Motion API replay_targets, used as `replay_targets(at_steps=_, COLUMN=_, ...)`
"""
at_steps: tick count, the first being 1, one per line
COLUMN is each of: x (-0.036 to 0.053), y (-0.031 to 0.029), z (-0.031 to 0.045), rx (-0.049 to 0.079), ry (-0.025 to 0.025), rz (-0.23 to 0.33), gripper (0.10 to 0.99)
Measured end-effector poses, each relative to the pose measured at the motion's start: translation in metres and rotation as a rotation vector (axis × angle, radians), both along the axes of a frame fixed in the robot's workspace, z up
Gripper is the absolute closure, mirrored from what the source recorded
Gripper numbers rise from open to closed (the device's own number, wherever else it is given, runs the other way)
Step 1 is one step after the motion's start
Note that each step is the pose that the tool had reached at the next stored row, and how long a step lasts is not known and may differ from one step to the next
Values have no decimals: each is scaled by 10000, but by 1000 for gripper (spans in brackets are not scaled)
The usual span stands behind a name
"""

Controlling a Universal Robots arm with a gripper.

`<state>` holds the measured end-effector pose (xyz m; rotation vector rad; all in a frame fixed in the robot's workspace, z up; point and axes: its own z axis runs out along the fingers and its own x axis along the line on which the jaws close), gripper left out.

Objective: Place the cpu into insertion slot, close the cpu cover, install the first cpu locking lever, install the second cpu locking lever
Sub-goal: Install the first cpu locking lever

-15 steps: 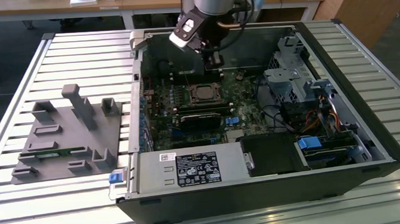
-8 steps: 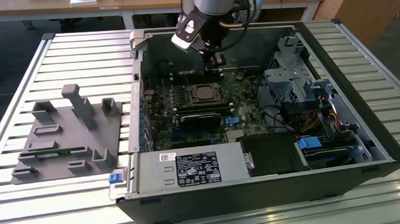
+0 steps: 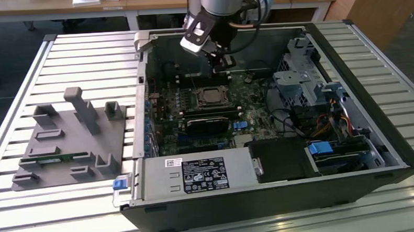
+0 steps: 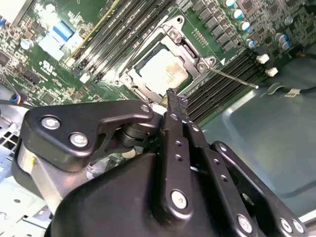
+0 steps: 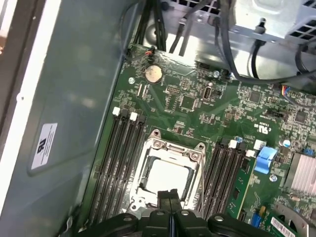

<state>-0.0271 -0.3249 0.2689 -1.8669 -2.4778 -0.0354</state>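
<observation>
Sitting flat in its socket on the motherboard (image 5: 197, 113), the cpu (image 5: 168, 177) shows a pale square top, and the cpu cover (image 5: 170, 148) looks to be down over it, its shiny frame ringing the chip on all sides. One thin locking lever (image 4: 232, 78) pokes out free from a corner of the socket, across the memory slots (image 4: 217, 91), so I'd judge it unlatched. The gripper (image 5: 170, 194) hangs just above the socket's edge, its two fingers pinched together with nothing between them. Around this stands the open computer case (image 3: 267, 202), laid on a slatted table (image 3: 58, 217), with a grey parts fixture (image 3: 68, 148) on the exterior view's left. The risk, to my eye, is that closed fingertips pressing on so thin a rod could slip off and scrape the board or the slots beside it, or the lever could spring back if it misses its hook. The second wrist view gives the loose rod plainly. The first wrist view offers the frame square-on, and the exterior view adds how the arm stands over the case.
</observation>
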Motion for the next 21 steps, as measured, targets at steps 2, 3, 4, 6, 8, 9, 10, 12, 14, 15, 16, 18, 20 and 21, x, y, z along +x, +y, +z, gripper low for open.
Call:
replay_targets(at_steps=2, x=0, y=0, z=0, rx=-1, ry=0, rz=170, gripper=973)
replay_targets(at_steps=3, x=0, y=0, z=0, rx=0, ry=0, rz=245, gripper=973)
replay_targets(at_steps=4, x=0, y=0, z=0, rx=0, ry=0, rz=316, gripper=973)
replay_targets(at_steps=6, x=0, y=0, z=0, rx=0, ry=0, rz=453, gripper=973)
replay_targets(at_steps=8, x=0, y=0, z=0, rx=0, ry=0, rz=600, gripper=973)
replay_targets(at_steps=9, x=0, y=0, z=0, rx=0, ry=0, rz=665, gripper=973)
replay_targets(at_steps=10, x=0, y=0, z=0, rx=0, ry=0, rz=729, gripper=973)
replay_targets(at_steps=12, x=0, y=0, z=0, rx=0, ry=0, rz=856, gripper=973)
replay_targets(at_steps=14, x=0, y=0, z=0, rx=-1, ry=0, rz=986, gripper=973)
replay_targets(at_steps=15, x=0, y=0, z=0, rx=0, ry=0, rz=1050, gripper=973)
replay_targets(at_steps=16, x=0, y=0, z=0, rx=0, ry=0, rz=1105, gripper=973)
replay_targets(at_steps=18, x=0, y=0, z=0, rx=0, ry=0, rz=1218, gripper=973)
replay_targets(at_steps=20, x=0, y=0, z=0, rx=-1, ry=0, rz=1340, gripper=973)
replay_targets(at_steps=21, x=0, y=0, z=0, rx=-1, ry=0, rz=1402, gripper=973)
